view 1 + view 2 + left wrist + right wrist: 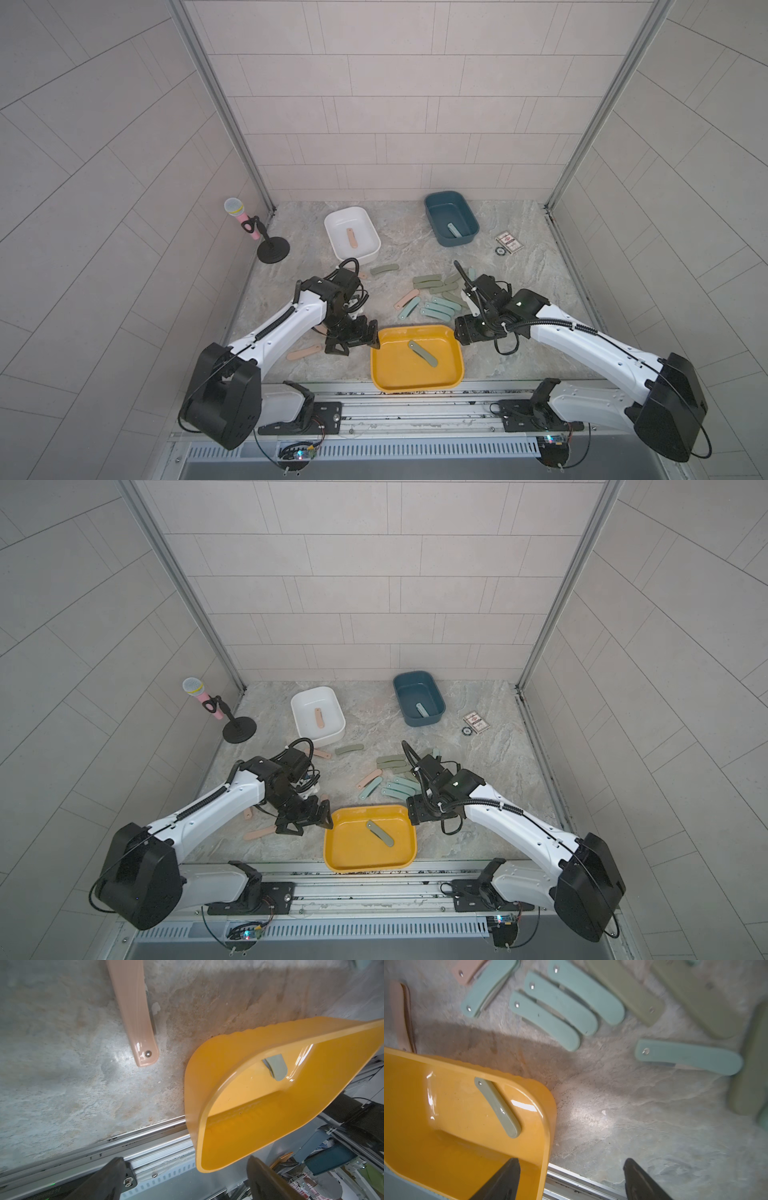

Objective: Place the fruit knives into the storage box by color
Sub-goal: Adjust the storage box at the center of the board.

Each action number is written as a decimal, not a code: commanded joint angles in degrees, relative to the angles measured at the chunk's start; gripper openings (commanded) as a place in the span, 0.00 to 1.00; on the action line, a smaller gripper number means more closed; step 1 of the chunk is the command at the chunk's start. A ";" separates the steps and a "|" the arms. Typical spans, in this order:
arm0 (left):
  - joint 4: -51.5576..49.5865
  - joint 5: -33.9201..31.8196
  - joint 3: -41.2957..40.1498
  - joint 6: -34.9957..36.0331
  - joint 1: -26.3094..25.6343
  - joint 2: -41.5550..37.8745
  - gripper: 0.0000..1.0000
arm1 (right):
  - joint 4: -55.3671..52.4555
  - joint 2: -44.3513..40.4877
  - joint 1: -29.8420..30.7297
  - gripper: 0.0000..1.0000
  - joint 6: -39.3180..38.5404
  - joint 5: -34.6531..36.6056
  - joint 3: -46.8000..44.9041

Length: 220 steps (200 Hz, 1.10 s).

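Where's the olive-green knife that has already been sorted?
In both top views the olive-green knife lies diagonally inside the yellow box, at the front centre of the table.

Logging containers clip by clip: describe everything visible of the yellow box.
The yellow box is a shallow, glossy, plastic-looking tray with rounded corners and a flared rim. It sits flat at the marbled table's front edge. One olive-green knife lies diagonally on its floor. The left pincer and right pincer, both open, flank it; contact with the rim cannot be told.
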 commanded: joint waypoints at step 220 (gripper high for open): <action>19.96 6.91 4.27 -10.41 -2.76 12.12 0.98 | 8.30 12.35 -3.14 0.61 -1.83 -6.21 7.20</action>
